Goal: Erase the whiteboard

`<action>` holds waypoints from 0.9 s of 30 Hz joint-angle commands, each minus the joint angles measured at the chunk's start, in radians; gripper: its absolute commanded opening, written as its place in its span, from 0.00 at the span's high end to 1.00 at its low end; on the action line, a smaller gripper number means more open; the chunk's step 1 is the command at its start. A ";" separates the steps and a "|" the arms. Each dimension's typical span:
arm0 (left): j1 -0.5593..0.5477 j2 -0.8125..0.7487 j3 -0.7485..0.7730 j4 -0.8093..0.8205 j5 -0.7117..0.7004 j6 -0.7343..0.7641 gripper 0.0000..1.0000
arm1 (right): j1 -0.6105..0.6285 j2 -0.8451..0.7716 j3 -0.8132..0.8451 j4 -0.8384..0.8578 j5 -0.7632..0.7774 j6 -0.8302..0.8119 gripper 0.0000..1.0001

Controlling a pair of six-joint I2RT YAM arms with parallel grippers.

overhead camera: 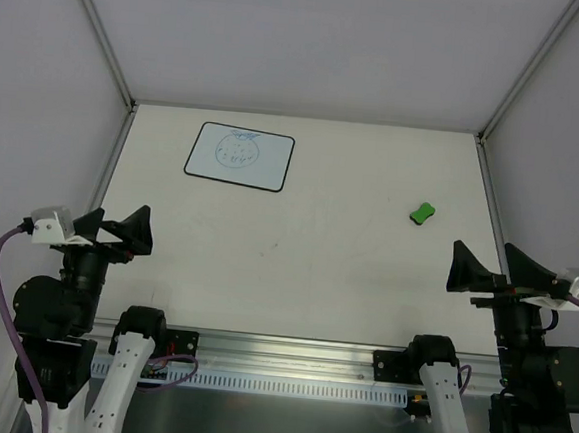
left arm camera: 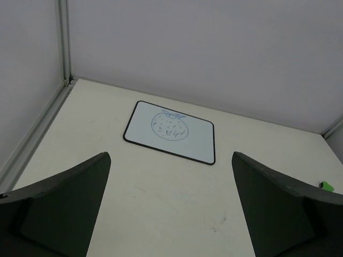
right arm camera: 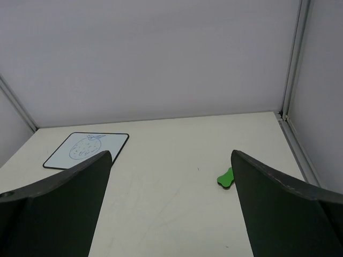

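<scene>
Blue marker ink is showing on the whiteboard (overhead camera: 239, 156), a dotted circle with a small scribble at its far edge, so none of the erasing is done as far as these views tell. The board is lying flat on the table (overhead camera: 295, 277) at the far left, well apart from both arms. The green eraser (overhead camera: 423, 213) is lying on the bare tabletop towards the right, well apart from the board and nearer the right arm; nothing is touching it.

The left gripper (overhead camera: 116, 228) is hovering at the near left with its fingers spread wide and nothing between them, and its wrist camera is looking at the board through the gap. The right gripper (overhead camera: 491, 271) is hovering at the near right, fingers likewise wide apart and empty, with the eraser showing just inside its right finger in the wrist view.

By my reading the whole job is lying ahead: the eraser is waiting to be picked up — the right arm looks better placed for that — then carried across to the board and rubbed over the drawing until the surface is clean. The board looks to be lying loose on a smooth table, so it could be sliding under the strokes.
</scene>
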 commanded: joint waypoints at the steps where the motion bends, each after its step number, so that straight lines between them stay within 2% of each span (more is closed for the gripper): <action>1: -0.007 0.033 -0.014 0.021 0.034 -0.006 0.01 | 0.010 -0.003 -0.011 0.025 0.021 0.019 0.01; 5: -0.007 0.084 -0.031 0.021 0.057 -0.035 0.01 | 0.011 0.008 -0.036 0.025 0.077 0.049 0.01; 11: -0.007 0.288 -0.040 0.024 0.141 -0.084 0.01 | 0.011 0.040 -0.111 0.024 0.102 0.137 0.01; 18: -0.007 0.753 0.056 0.070 0.206 -0.153 0.01 | 0.009 0.117 -0.204 0.028 0.120 0.180 0.01; 22: -0.030 0.972 0.118 0.201 0.233 -0.208 0.01 | 0.011 0.121 -0.308 0.068 0.131 0.255 0.01; 27: -0.151 1.313 0.314 0.238 0.144 -0.230 0.01 | 0.011 0.147 -0.372 0.082 0.061 0.252 0.01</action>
